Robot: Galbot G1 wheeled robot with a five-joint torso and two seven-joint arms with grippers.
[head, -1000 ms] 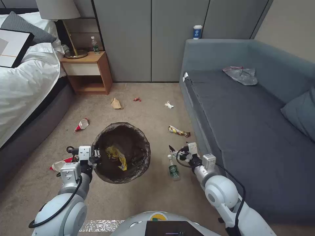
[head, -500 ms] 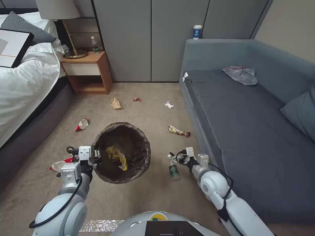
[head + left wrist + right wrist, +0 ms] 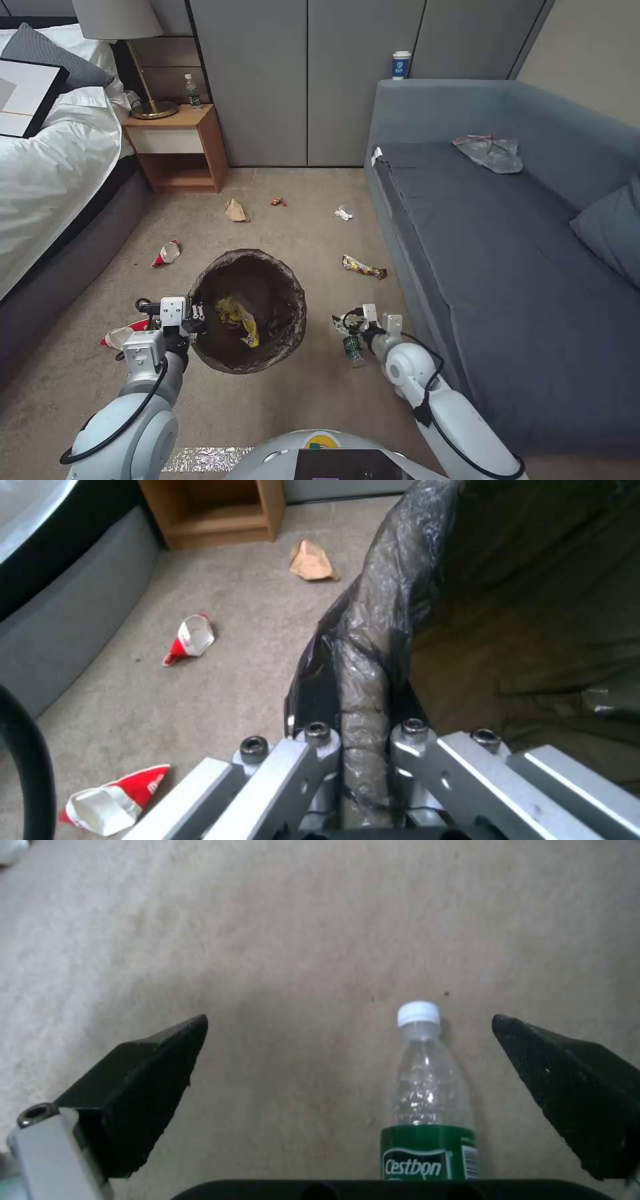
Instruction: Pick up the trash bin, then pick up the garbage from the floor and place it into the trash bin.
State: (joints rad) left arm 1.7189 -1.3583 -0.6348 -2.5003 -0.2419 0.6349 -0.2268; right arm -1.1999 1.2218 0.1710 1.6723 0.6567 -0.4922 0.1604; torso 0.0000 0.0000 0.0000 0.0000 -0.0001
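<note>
Left gripper [image 3: 363, 760]: jaws clamped narrow on the bag-covered rim of the trash bin [image 3: 248, 310], at the bin's left side; the fingertips are hidden under the folded dark plastic.
Trash bin: lifted or resting, cannot tell; a yellow wrapper [image 3: 240, 320] lies inside, partly lost in the dark liner.
Right gripper [image 3: 350, 1075]: low over the carpet, jaws spread wide, one black finger on each side of the bottle [image 3: 427, 1100] without touching it.
Bottle: lying on the floor between the bin and the sofa [image 3: 507, 267], white cap pointing away from the wrist; its lower half is cut off in the right wrist view, and in the head view the gripper covers its cap end.
Other litter on the floor: a striped wrapper [image 3: 364, 267] near the sofa, a white tissue [image 3: 343, 213], a brown paper bag [image 3: 236, 211], a red-white cup [image 3: 167, 253], and a second cup [image 3: 120, 335] partly behind the left arm.
</note>
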